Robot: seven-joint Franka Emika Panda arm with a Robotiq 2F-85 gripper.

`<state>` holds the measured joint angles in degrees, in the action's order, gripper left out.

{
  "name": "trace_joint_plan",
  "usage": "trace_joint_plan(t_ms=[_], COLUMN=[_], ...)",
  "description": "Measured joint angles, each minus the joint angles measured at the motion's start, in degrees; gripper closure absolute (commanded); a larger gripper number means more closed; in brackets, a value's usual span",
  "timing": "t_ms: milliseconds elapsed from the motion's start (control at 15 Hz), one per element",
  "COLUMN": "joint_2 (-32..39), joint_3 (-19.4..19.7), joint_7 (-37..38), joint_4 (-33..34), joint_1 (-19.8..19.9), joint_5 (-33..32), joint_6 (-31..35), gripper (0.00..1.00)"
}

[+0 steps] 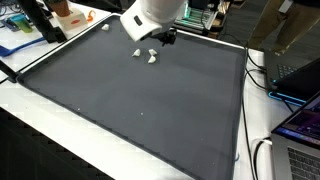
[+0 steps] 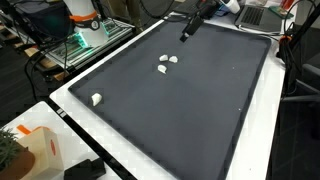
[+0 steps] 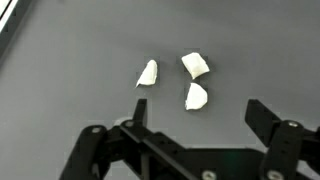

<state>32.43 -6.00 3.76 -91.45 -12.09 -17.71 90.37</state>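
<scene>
Three small white chunks lie close together on the dark mat [image 3: 60,120]: a curved one [image 3: 147,73], a squarish one [image 3: 196,65] and a rounded one [image 3: 196,97]. In both exterior views the cluster [image 1: 148,55] [image 2: 166,64] sits toward one end of the mat. My gripper [image 3: 200,118] hangs above the mat just short of the chunks, open, with nothing between its black fingers [image 3: 262,115]. The rounded chunk is nearest to it. The gripper [image 1: 165,38] [image 2: 187,30] shows at the arm's end in both exterior views.
A fourth white chunk [image 2: 96,99] [image 1: 104,27] lies apart near the mat's edge. The mat [image 1: 130,110] covers a white table [image 2: 255,150]. Laptops and cables [image 1: 300,80] stand beside it; an orange-and-white container [image 2: 40,150] and a black block [image 2: 85,170] sit at one corner.
</scene>
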Motion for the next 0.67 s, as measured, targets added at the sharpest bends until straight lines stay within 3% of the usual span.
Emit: trace_joint_plan(t_ms=[667], joint_2=[11.9], joint_3=[1.6], joint_7=[2.4], joint_4=[13.8], joint_1=[-1.7], joint_5=[-0.1], joint_6=[-10.4], gripper=[0.0])
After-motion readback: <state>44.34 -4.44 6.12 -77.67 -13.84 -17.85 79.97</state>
